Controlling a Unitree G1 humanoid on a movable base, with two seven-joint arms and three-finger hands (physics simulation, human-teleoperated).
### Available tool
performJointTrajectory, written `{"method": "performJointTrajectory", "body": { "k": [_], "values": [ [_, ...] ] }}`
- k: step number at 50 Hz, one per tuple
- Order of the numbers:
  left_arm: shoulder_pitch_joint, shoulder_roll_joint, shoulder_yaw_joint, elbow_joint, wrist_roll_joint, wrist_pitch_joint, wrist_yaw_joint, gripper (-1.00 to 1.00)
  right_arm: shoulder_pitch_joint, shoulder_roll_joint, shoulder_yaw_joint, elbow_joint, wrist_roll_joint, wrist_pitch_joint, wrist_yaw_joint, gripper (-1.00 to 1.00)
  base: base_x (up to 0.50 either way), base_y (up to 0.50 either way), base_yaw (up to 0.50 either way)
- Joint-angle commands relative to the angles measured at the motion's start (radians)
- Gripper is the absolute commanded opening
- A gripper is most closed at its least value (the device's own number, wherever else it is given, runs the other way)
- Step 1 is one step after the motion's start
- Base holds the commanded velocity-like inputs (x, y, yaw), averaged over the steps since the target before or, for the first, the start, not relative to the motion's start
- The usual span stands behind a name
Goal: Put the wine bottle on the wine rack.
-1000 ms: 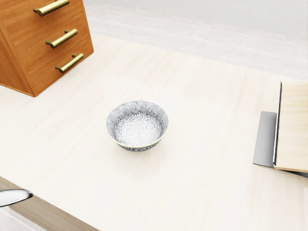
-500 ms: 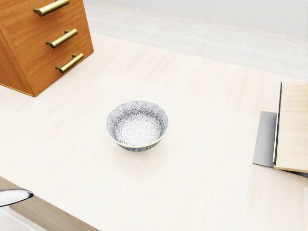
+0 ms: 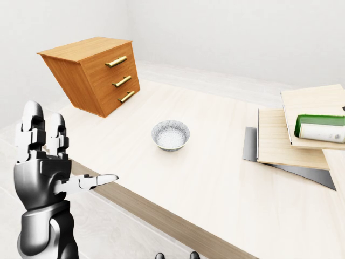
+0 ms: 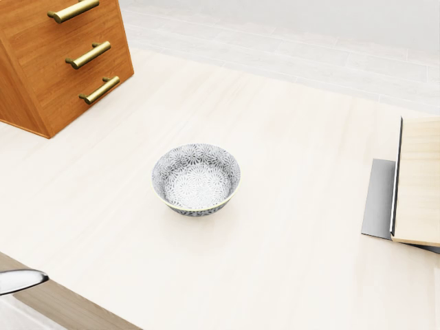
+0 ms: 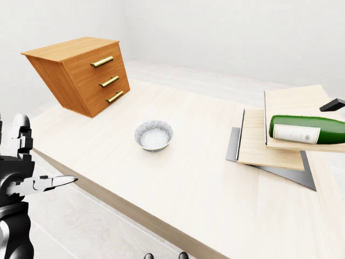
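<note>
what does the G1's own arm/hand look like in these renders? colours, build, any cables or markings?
Only the left hand shows well: glossy silver-grey metallic shells with black joints and gaps, blocky segmented fingers, and a slim thumb with a pale pointed tip. The forearm below is a rounded chrome-like cylinder. No cables, logos or markings visible. In the head view just a shiny silver sliver shows at the bottom left edge. The right hand is out of view.

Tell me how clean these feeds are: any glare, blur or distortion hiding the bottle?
Right-eye view: sharp, even light, bottle plain with mild sheen. Left-eye view: equally sharp, but the frame edge cuts the bottle; the drawer unit leans from wide-angle skew. Head view: crisp, soft shadow under the bowl, bottle outside the frame.
</note>
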Motion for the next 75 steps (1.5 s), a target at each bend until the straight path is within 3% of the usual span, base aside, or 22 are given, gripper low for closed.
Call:
{"method": "performJointTrajectory", "body": {
  "k": [1,75],
  "values": [
    [0.001,-0.001,-0.002,-0.004,0.000,0.000,0.001,1.00,0.038,-0.006,-0.024,-0.014,0.011,0.000,0.006,1.00,0.00,0.00,0.00],
    [0.004,-0.006,-0.014,0.009,0.014,0.000,-0.004,1.00,0.143,0.051,-0.074,-0.036,0.021,0.000,0.054,1.00,0.00,0.00,0.00]
  ]
}}
